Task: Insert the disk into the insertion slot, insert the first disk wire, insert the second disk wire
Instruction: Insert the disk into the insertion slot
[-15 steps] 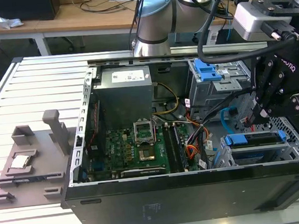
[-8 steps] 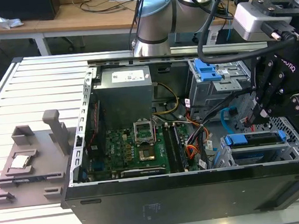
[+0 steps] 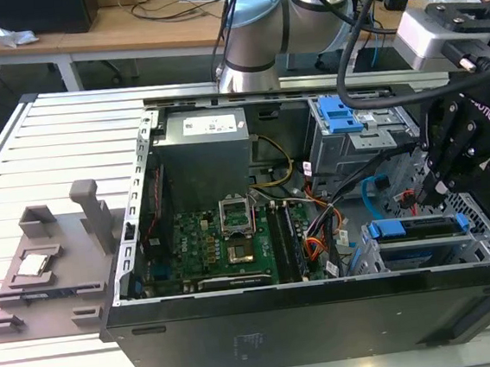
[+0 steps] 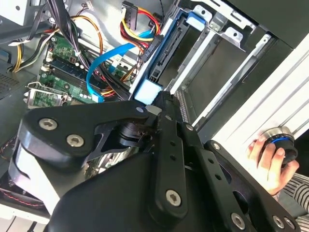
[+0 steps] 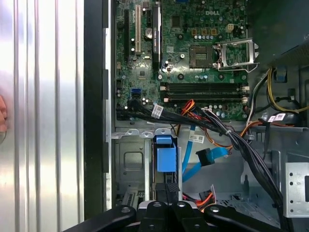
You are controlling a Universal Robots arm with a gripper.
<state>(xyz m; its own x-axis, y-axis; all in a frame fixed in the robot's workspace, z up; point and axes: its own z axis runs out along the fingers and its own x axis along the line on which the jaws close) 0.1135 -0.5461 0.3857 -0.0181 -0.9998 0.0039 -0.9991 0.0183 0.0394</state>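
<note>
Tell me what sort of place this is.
Probably a robotics lab: an opened computer case on a slatted metal table, a robot arm behind it, and wooden workbenches at the back.

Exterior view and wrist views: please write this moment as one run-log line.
disk: in insertion slot | gripper: above its blue frame | first disk wire: loose | second disk wire: loose

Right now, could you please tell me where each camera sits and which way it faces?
Exterior view: off the arm, looking down into the open case; arm and end effector show.
First wrist view: at the wrist, facing motherboard and disk; end effector shows.
Second wrist view: at the wrist, facing disk and slot; end effector shows.
All share the disk.
</note>
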